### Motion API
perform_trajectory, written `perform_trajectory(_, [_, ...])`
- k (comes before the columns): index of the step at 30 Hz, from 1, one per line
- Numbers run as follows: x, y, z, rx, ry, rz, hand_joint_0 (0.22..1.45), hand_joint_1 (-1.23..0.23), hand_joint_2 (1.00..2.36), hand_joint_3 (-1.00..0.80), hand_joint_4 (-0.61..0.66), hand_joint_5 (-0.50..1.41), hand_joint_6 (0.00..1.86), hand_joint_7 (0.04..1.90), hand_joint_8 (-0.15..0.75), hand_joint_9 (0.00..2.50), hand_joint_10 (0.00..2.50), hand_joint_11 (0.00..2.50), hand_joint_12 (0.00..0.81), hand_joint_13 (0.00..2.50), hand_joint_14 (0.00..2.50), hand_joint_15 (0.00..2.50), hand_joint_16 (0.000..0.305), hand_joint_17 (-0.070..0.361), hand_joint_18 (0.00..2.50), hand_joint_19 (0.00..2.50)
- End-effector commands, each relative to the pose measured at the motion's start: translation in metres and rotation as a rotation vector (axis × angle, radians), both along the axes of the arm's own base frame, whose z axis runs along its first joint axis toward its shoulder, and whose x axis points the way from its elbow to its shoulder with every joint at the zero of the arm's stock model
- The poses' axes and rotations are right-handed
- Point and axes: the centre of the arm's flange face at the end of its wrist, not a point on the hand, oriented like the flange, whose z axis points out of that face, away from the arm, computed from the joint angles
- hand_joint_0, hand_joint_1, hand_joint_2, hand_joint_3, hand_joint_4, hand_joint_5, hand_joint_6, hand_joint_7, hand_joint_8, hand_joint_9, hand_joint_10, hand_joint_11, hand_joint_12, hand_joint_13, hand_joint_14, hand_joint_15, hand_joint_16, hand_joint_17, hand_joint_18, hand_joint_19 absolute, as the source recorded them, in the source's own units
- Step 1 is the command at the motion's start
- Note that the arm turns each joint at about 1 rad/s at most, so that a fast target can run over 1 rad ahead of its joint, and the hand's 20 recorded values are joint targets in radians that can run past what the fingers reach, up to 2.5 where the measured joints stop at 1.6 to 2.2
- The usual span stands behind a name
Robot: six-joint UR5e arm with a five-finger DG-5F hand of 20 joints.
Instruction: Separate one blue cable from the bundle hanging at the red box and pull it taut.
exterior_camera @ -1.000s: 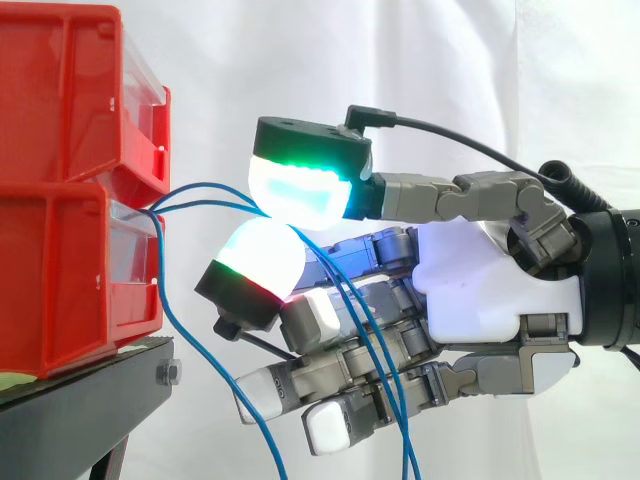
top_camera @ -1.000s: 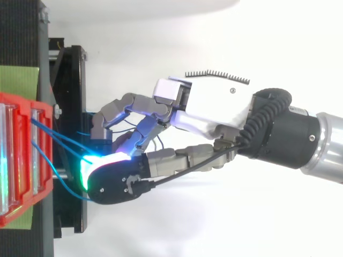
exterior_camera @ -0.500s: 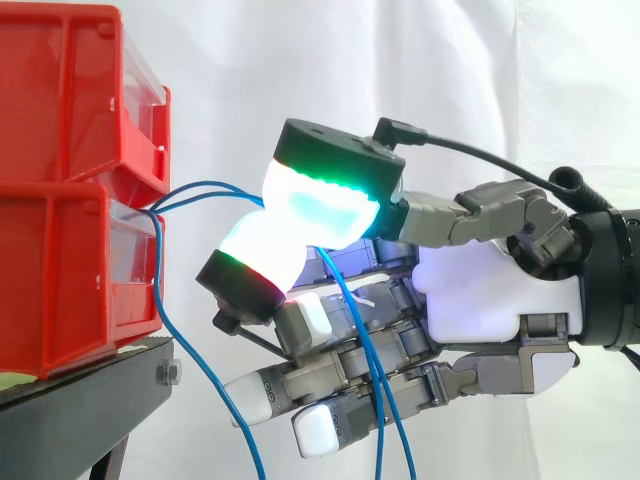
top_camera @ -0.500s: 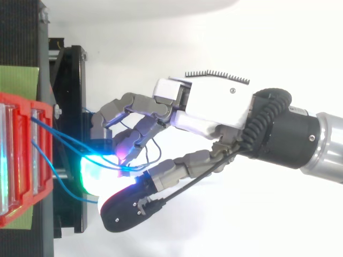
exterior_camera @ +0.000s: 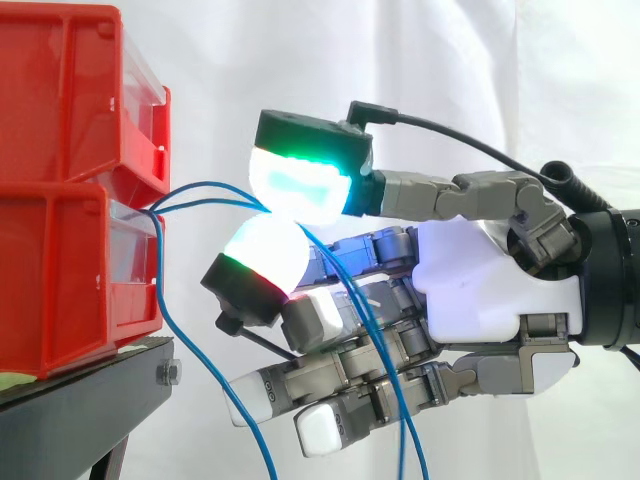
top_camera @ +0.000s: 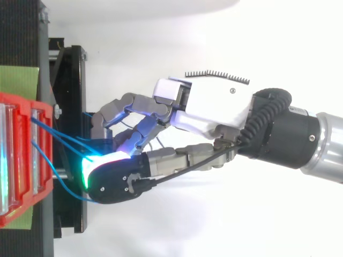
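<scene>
Robot hand re-pinched, blue cable between pads

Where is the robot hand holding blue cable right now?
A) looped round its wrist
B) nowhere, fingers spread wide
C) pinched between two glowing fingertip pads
C: two pads of the robot hand meet on the blue cable just beside the red box.

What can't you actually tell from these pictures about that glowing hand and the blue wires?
- Side view: how many blue cables the hand pinches; its glowing pads cover the spot.
- Side view: the cables' lower ends, cut off by the bottom edge.
- Top view: where the cables are fixed in the red box; its wall hides them.
</scene>
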Motion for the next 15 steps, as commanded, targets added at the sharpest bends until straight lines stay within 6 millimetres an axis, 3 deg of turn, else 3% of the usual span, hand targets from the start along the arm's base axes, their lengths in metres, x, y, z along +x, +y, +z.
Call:
perform_trajectory(1, [0.0,0.0001,0.0,0.0,0.0,0.0,0.62,-0.8,1.02,-0.01,0.05,-0.14,0.91,1.24,0.409,1.07,0.02,1.03,0.42,0.71,0.01,0.49,0.059,0.133,0.76,0.59])
perform_trajectory(4, [0.0,0.0001,0.0,0.0,0.0,0.0,0.68,-0.87,1.03,0.02,-0.06,-0.16,0.94,1.36,0.38,1.03,0.02,1.04,0.398,0.65,0.02,0.48,0.055,0.123,0.71,0.58])
perform_trajectory(6, [0.0,0.0,0.0,0.0,0.0,-0.002,0.73,-0.9,1.03,-0.06,-0.04,-0.17,0.95,1.35,0.366,0.98,0.02,1.03,0.396,0.62,0.02,0.47,0.054,0.122,0.68,0.57])
perform_trajectory(10, [0.0,0.0001,0.0,0.0,0.0,0.0,0.82,-0.92,1.0,-0.45,0.01,-0.18,0.94,1.25,0.35,0.95,0.02,1.01,0.391,0.58,0.01,0.43,0.053,0.12,0.64,0.54])
perform_trajectory(12, [0.0,-0.0011,0.0,-0.002,0.0,-0.002,0.79,-0.93,1.0,-0.5,0.05,-0.17,0.94,1.27,0.352,0.95,0.02,1.02,0.39,0.58,0.02,0.41,0.053,0.12,0.67,0.52])
perform_trajectory(15, [0.0,-0.0009,0.0,-0.008,0.001,0.0,0.55,-0.72,1.0,-0.5,0.13,-0.15,0.92,1.17,0.374,1.03,0.02,1.01,0.399,0.62,0.02,0.44,0.055,0.124,0.68,0.56])
